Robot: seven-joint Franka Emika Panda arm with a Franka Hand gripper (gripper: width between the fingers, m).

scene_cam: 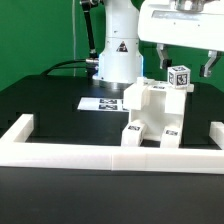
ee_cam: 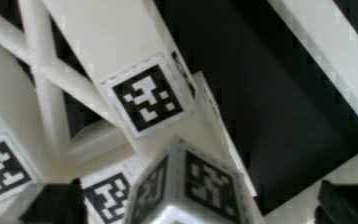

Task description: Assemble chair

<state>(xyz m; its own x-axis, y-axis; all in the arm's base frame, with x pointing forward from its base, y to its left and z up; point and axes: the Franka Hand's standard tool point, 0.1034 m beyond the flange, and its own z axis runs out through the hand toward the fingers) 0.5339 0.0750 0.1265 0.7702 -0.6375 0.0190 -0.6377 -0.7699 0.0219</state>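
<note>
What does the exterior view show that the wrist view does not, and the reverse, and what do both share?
Only the exterior view: the arm's white base, the open hand over the chair's top tagged block, the marker board and the white border rail. Only the wrist view: tag patterns close up on slanted white faces. Both: white chair parts and the black table.

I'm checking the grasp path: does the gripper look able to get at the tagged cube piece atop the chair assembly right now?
Probably yes. The gripper hangs open just above the tagged cube piece, a finger to each side, and nothing shows between them. The chair assembly beneath leaves the top free.
</note>
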